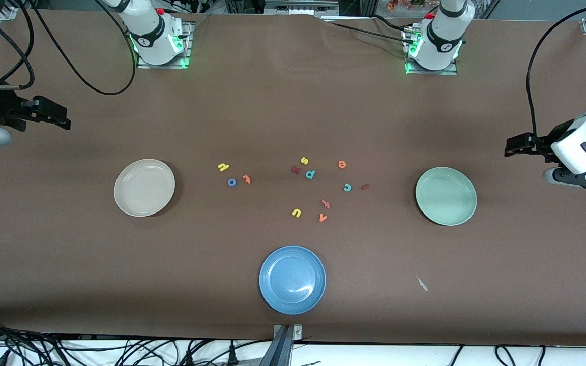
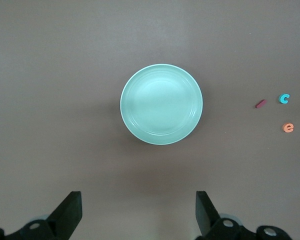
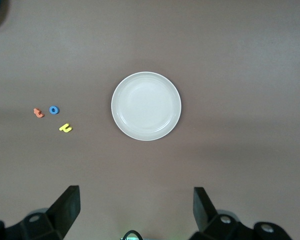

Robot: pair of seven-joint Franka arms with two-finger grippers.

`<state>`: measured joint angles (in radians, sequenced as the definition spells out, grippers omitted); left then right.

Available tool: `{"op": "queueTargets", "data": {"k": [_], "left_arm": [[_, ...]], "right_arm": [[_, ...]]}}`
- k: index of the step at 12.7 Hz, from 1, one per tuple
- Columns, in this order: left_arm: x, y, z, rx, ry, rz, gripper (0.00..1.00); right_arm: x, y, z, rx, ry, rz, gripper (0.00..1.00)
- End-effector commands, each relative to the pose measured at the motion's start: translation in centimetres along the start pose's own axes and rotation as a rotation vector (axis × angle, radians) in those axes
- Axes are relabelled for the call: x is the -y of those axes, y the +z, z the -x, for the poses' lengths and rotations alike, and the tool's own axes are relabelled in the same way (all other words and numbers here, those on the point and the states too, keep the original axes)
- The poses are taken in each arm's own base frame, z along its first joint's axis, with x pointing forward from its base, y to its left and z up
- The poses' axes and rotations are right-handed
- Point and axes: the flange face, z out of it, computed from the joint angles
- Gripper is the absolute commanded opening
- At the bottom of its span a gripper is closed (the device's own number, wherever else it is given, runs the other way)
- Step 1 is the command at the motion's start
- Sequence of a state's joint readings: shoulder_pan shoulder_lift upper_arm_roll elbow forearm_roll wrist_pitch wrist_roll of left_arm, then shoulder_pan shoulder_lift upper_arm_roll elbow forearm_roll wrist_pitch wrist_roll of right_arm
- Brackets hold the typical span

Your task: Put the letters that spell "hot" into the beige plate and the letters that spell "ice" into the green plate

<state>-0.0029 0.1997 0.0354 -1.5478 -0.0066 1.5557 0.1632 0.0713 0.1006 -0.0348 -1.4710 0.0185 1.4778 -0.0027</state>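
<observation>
Both tools hang wide open and hold nothing: the left tool (image 1: 514,146) is up over the bare desk (image 1: 69,264) at the left arm's end, just past the green plate (image 1: 445,195), and the right tool (image 1: 51,116) is up over the right arm's end, past the beige plate (image 1: 144,187). Each wrist view looks straight down on its own plate between spread fingers (image 2: 70,212), so each arm seems parked to serve the plate at its end. Neither touches a thing, and no letter has been moved yet.

Nearest the front camera sits a blue plate (image 1: 292,279), empty and no part of the job. Farther from the camera lie the spare letters: an orange v (image 1: 323,217), a yellow u (image 1: 296,212) and a pinkish letter (image 1: 326,204) whose shape I cannot read.

Farther again come the two target plates, both empty, and the letters between them. The teal c (image 1: 347,187) and the dark red i (image 1: 365,186) lie close together toward the green plate, with the orange e (image 1: 342,163) a little farther off. Toward the beige plate, the blue o (image 1: 231,182) and the orange t (image 1: 246,178) lie just beside each other, the yellow h (image 1: 223,166) close by. Each word thus lies as a loose group on its plate's side, which should keep the reaches short.

Between the groups lie a teal p (image 1: 310,174), a dark red k (image 1: 295,169) and a yellow s (image 1: 304,160), close enough together that they could be mistaken for the wanted letters.
</observation>
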Motion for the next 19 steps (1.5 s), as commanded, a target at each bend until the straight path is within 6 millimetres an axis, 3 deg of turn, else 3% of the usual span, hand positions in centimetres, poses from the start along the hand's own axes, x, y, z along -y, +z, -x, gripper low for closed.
{"op": "queueTargets", "data": {"k": [1, 19], "left_arm": [[0.16, -0.02, 0.29, -0.005, 0.007, -0.027, 1.00], [0.16, -0.02, 0.29, -0.005, 0.007, -0.027, 1.00]], "right_arm": [[-0.02, -0.70, 0.10, -0.002, 0.008, -0.003, 1.00], [-0.16, -0.35, -0.39, -0.009, 0.011, -0.006, 1.00]]}}
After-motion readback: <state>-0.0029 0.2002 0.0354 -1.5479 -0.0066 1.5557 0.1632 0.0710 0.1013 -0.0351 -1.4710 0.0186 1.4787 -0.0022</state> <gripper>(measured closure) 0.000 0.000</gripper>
